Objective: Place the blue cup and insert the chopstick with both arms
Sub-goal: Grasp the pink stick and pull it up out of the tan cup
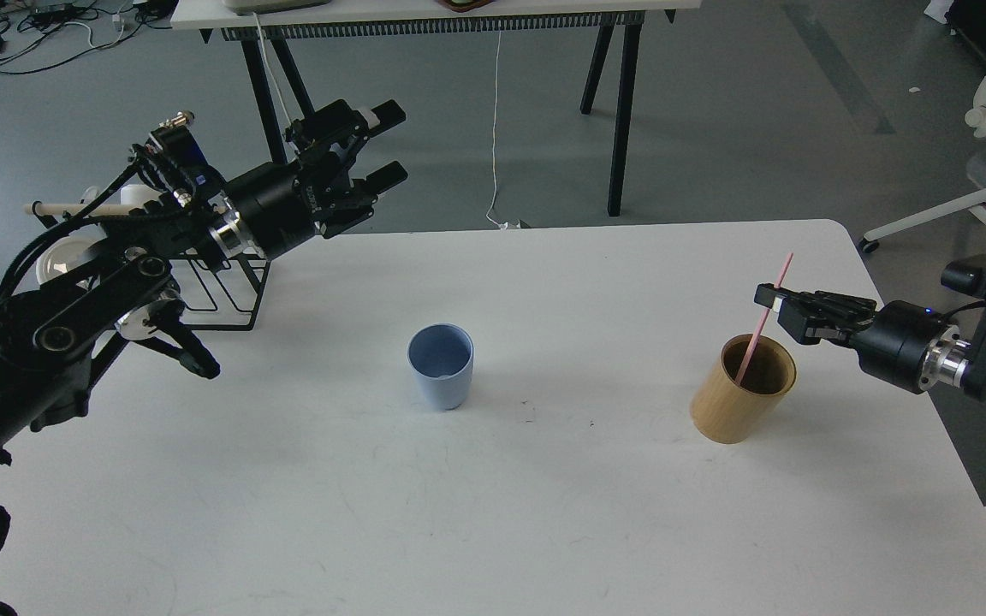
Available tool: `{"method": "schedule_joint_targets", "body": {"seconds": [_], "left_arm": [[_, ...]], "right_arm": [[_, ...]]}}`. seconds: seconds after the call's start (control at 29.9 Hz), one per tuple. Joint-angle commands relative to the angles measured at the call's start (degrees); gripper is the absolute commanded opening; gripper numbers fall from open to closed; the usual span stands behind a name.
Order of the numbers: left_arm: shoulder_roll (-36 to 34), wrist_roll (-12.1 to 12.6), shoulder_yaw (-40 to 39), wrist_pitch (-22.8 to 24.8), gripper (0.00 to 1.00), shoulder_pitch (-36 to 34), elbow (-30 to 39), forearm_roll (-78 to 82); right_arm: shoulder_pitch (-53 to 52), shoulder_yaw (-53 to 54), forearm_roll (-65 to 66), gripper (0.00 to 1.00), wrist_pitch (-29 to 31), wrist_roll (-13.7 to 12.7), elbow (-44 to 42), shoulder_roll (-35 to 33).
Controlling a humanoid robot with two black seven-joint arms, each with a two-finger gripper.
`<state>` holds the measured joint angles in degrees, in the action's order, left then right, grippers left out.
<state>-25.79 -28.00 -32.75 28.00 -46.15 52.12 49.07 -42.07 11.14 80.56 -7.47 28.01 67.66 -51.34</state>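
On the white table (544,513), centre: the blue cup (441,365), upright, mouth open, nothing in it, standing alone and well apart from both arms.

Right of it on the same table: a tan cylindrical holder (737,398), upright, wider than the cup. The pink chopstick (769,312) stands in it, lower end inside, leaning up and to the right, upper end above the rim.

Right side: the right gripper (769,299), level with the chopstick's upper part and closed on it, just above the holder.

Far left: the left gripper (386,145), raised beyond the table's far edge, fingers spread wide, holding nothing.

Left edge of the table, partly behind the left arm: a black wire rack (228,295) with a pale wooden rod (56,207).
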Motion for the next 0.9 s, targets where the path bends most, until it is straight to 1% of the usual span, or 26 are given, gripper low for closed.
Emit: {"method": "schedule_joint_targets", "body": {"seconds": [0.0,0.17,0.33,0.54,0.6,0.67,0.74,0.87], "left_arm": [[0.04,0.00,0.06,0.00,0.94,0.01,0.00,-0.03],[0.04,0.00,0.06,0.00,0.94,0.01,0.08,-0.03],[-0.31,0.00,-0.12,0.00,0.94,0.10,0.00,-0.03],[-1.80,0.00,-0.82,0.00,0.94,1.68,0.44,-0.11],[-3.38,0.00,-0.91,0.00,0.94,1.85,0.44,-0.29],[-4.88,0.00,-1.09,0.00,0.94,2.20,0.44,-0.55],[-6.55,0.00,-2.49,0.00,0.94,3.52,0.44,-0.55],[-8.13,0.00,-5.56,0.00,0.94,6.60,0.17,-0.46]], "right_arm": [[-0.47,1.77,-0.05,0.01,0.27,-0.01,2.82,-2.09],[-2.13,4.41,-0.14,0.01,0.79,-0.01,6.87,-5.96],[-7.40,4.68,-0.32,0.01,1.06,-0.01,10.30,-10.00],[-15.66,4.68,-0.23,0.01,3.60,-0.01,11.10,-9.66],[-17.95,4.59,-0.05,0.01,4.04,-0.01,10.40,-7.56],[-20.06,4.06,0.04,0.01,4.05,-0.01,8.99,-1.51],[-21.90,3.36,0.73,0.01,4.13,-0.01,5.75,4.29],[-25.06,-0.32,1.00,0.01,4.48,-0.01,-1.02,13.78]]}}
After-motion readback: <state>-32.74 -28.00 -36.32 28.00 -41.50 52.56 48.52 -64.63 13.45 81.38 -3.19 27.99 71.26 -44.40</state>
